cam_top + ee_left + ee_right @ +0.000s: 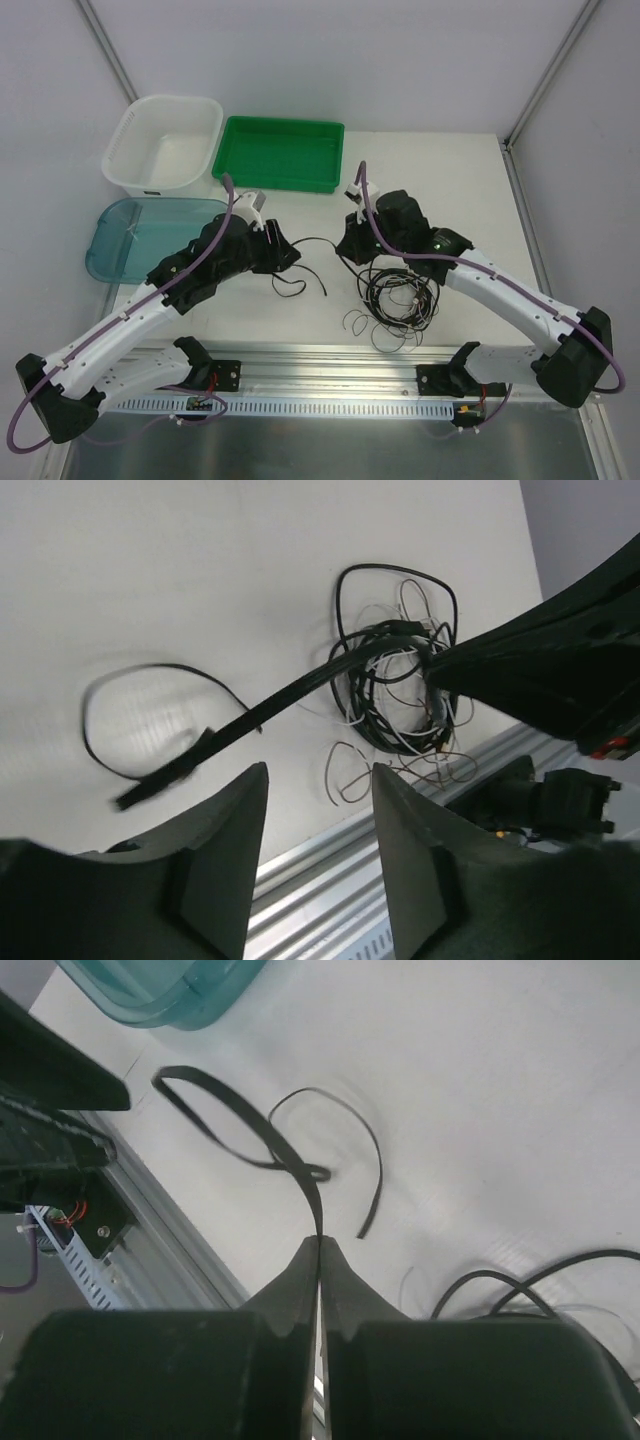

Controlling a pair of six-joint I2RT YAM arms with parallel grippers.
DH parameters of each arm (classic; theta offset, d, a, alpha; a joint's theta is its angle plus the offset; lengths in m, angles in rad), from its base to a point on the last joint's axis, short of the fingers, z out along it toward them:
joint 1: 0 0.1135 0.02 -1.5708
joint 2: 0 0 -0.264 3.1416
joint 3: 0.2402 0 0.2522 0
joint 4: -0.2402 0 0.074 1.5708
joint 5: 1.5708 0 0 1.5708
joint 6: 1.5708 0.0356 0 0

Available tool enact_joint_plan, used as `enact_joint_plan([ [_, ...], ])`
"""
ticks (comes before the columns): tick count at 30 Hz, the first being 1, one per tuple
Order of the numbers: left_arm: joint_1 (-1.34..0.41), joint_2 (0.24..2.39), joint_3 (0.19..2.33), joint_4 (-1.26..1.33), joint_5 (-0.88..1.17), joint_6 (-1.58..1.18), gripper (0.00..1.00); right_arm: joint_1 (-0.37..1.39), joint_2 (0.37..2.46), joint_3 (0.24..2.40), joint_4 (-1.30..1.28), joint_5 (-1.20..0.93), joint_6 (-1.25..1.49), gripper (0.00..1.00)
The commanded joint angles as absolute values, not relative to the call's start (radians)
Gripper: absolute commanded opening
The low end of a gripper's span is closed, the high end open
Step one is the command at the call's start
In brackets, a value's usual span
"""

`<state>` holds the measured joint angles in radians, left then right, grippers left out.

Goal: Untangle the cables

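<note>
White tabletop (470,190) carries the tangled black and white cables (400,295) just beside the closed right pincer (320,1245), which pinches one flat black strand (290,691) running leftward toward the open, empty left pincer (318,815).

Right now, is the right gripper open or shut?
Shut: in the right wrist view the right gripper has its jaws pressed together, pinching a flat black cable that emerges from the tips.

Top external: high at the near edge, facing down over the whole table (450,180). Left wrist: low, close, looking past left gripper (320,780) toward cable tangle (395,695) and right arm (560,670). Right wrist: close, looking past right gripper (320,1245) toward left arm (40,1065). All three share the flat black cable (280,696).
</note>
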<state>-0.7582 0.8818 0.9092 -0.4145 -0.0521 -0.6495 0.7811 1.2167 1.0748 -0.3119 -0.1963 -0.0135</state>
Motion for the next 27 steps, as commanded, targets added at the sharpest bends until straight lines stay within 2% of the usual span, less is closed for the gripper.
enact_joint_plan([
  [1,-0.756,0.896,0.867,-0.301,0.024,-0.716,0.48,0.834,1.226,1.074,-0.166,-0.167,0.055,0.01],
  [2,-0.756,0.899,0.858,-0.290,0.040,-0.712,0.60,0.844,1.247,1.072,-0.163,-0.166,0.058,0.01],
  [4,-0.761,0.899,0.824,-0.261,0.048,-0.669,0.68,0.873,1.262,1.074,-0.160,-0.157,0.058,0.01],
  [5,-0.764,0.896,0.813,-0.255,0.048,-0.646,0.77,0.882,1.272,1.075,-0.161,-0.155,0.058,0.01],
  [10,-0.770,0.864,0.749,-0.247,0.006,-0.499,0.97,0.914,1.278,1.072,-0.153,-0.150,0.066,0.01],
  [15,-0.770,0.821,0.707,-0.247,-0.116,-0.633,0.99,0.946,1.267,1.062,-0.160,-0.114,0.071,0.01],
  [21,-0.772,0.801,0.677,-0.198,-0.143,-0.923,0.99,0.989,1.285,1.029,-0.146,-0.063,0.095,0.01],
  [27,-0.778,0.764,0.667,-0.189,-0.192,-1.061,0.99,1.028,1.299,1.017,-0.133,-0.008,0.120,0.01],
])
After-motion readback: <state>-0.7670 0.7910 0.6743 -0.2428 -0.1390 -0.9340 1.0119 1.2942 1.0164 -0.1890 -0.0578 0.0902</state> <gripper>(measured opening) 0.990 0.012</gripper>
